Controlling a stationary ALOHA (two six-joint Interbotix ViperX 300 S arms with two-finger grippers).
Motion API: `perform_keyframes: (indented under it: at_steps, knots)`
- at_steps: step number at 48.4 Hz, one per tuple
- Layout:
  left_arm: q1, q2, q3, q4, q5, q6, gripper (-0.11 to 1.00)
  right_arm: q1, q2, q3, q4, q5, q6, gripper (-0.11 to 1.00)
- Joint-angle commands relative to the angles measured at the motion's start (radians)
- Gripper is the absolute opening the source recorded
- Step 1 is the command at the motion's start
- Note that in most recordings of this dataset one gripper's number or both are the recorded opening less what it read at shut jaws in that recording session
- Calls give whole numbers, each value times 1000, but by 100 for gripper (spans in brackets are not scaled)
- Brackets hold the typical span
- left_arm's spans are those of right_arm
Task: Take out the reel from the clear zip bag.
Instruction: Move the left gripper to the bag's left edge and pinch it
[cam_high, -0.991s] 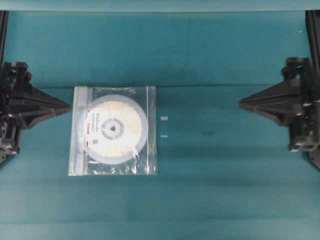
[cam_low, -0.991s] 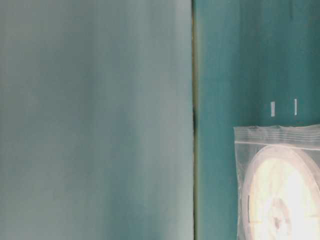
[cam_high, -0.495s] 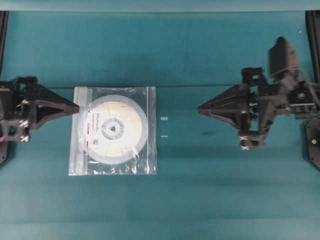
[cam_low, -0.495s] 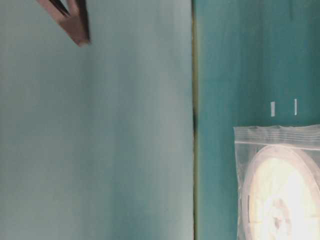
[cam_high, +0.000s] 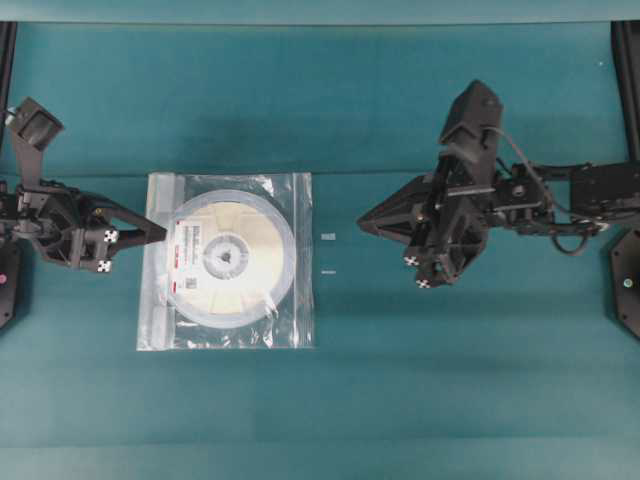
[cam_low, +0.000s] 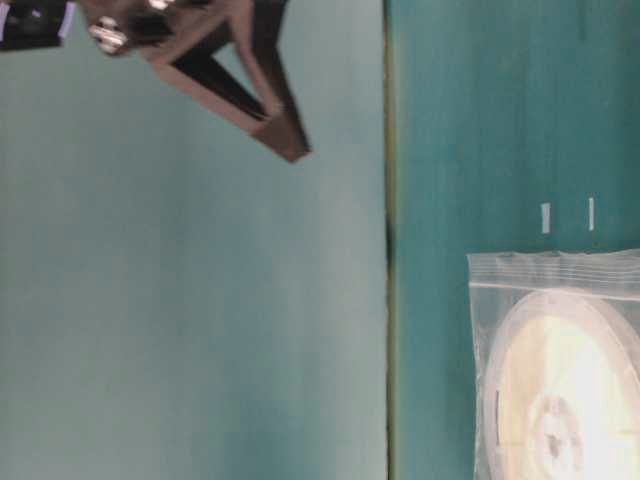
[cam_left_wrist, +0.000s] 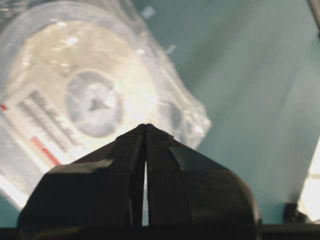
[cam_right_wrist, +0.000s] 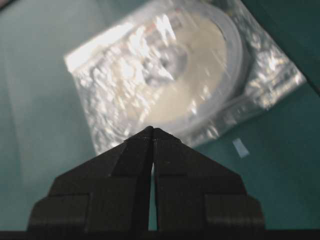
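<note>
My clenched left gripper (cam_high: 160, 230) is over the clear zip bag (cam_high: 228, 261) at its left edge, reel (cam_high: 228, 258) inside; my right gripper (cam_high: 364, 219), also clenched, hangs well off the opposite edge.

The round cream reel (cam_high: 228, 256) lies flat inside the clear zip bag (cam_high: 301, 260), zip strip on my right side.

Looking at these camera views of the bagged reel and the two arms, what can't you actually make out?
- Reel label text: too small overhead, blurred in the left wrist view.
- Clear zip bag: cut off by the table-level view's right and bottom edges.
- Whether the zip is sealed: glare and crinkles in the right wrist view.
- Left tool: overhead cannot show whether it touches the bag.
</note>
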Motion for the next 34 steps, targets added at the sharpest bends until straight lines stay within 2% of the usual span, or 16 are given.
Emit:
perform_keyframes:
  at_steps: [1, 10, 16, 19, 23, 30, 32, 34]
  knots:
    - [11, 14, 23, 3, -43, -2, -1, -5, 6, -18, 3, -5, 11, 0]
    - [20, 46, 103, 3, -86, -18, -1, -23, 12, -18, 3, 0, 11, 0]
    - [23, 58, 112, 3, -118, -37, 10, -31, 14, -17, 3, 2, 11, 0]
    - [25, 66, 115, 3, -117, -44, 23, -34, 14, -15, 3, 3, 11, 0]
    - [25, 83, 124, 3, -115, -61, 47, -37, 17, -15, 3, 3, 11, 0]
    - [54, 115, 156, 2, -127, -138, 88, -34, 17, -14, 3, 3, 11, 0]
    - [54, 121, 164, 2, -135, -160, 95, -37, 17, -14, 3, 3, 11, 0]
    - [54, 126, 172, 2, -146, -170, 97, -37, 17, -14, 5, 3, 11, 0]
